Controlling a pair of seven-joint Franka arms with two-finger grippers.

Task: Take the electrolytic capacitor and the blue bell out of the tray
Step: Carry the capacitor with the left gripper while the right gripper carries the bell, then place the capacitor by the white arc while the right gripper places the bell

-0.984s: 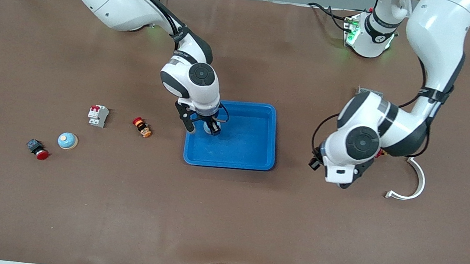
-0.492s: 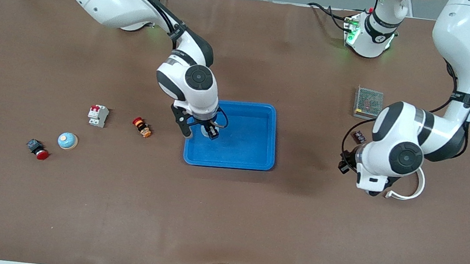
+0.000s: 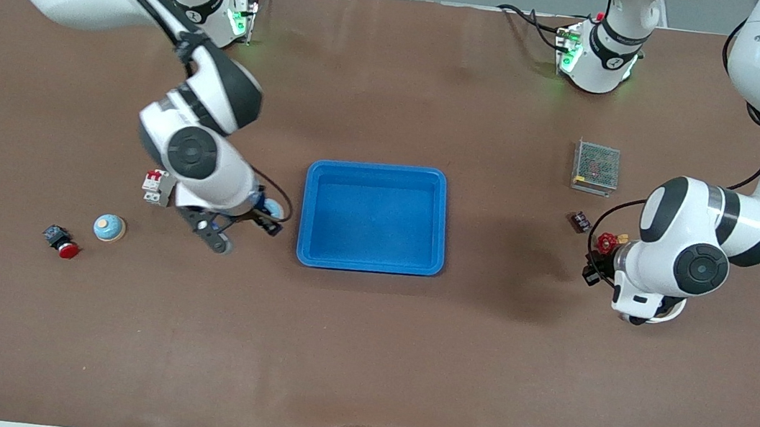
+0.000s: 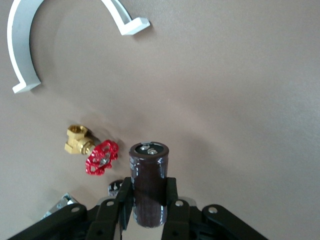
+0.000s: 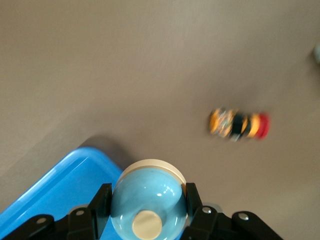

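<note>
My right gripper [image 3: 244,229] is shut on a light blue bell [image 5: 147,200] with a cream button and holds it over the table just off the blue tray's [image 3: 379,170] edge, toward the right arm's end. The bell shows as a blue spot in the front view [image 3: 272,209]. My left gripper [image 4: 149,195] is shut on a dark brown capacitor [image 4: 149,180], held upright over the table near a red valve [image 4: 100,157]. In the front view the left gripper is hidden under its own wrist [image 3: 638,299]. The blue tray holds nothing.
A second blue bell [image 3: 108,227], a red push button [image 3: 61,243] and a white breaker [image 3: 157,186] lie toward the right arm's end. An orange-and-red button [image 5: 239,124] lies below the right gripper. A mesh box [image 3: 596,166], the red valve [image 3: 609,240] and a white curved piece [image 4: 22,45] lie near the left arm.
The right gripper has moved with the bell from over the tray to the table beside it. The left arm has swung toward its own end of the table with the capacitor.
</note>
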